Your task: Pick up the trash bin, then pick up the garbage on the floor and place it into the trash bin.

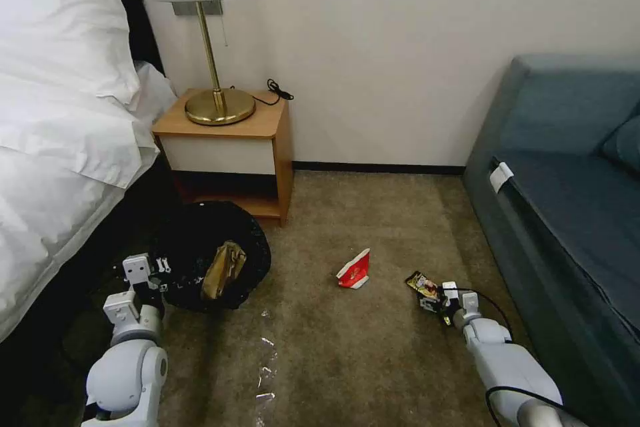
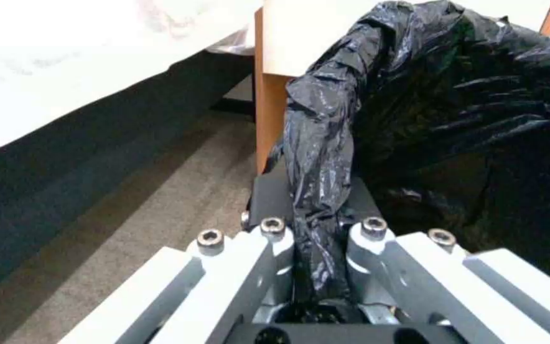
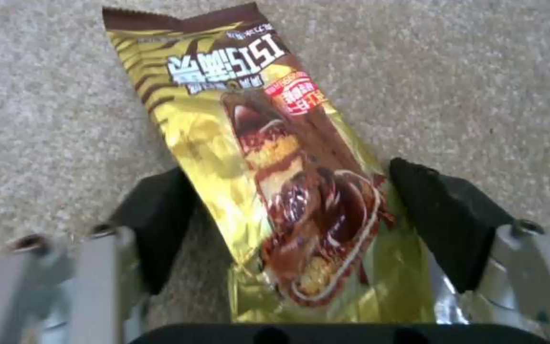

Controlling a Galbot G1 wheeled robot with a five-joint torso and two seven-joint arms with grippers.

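While the left gripper (image 2: 316, 239) pinches the bin (image 1: 212, 255), paper bag (image 1: 223, 269) inside, the right gripper (image 3: 301, 215) gapes around the wrapper (image 3: 275, 162); the carton (image 1: 354, 270) remains.

Brown carpet (image 1: 347, 353) under a cream wall (image 1: 400, 47) — bed (image 1: 60, 127), nightstand (image 1: 230, 147) with brass lamp (image 1: 210, 33), teal sofa (image 1: 573, 213)

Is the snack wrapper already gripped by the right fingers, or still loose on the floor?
Still loose. The snack wrapper lies flat on the carpet between the spread fingers of the right gripper, which stand apart from its edges.
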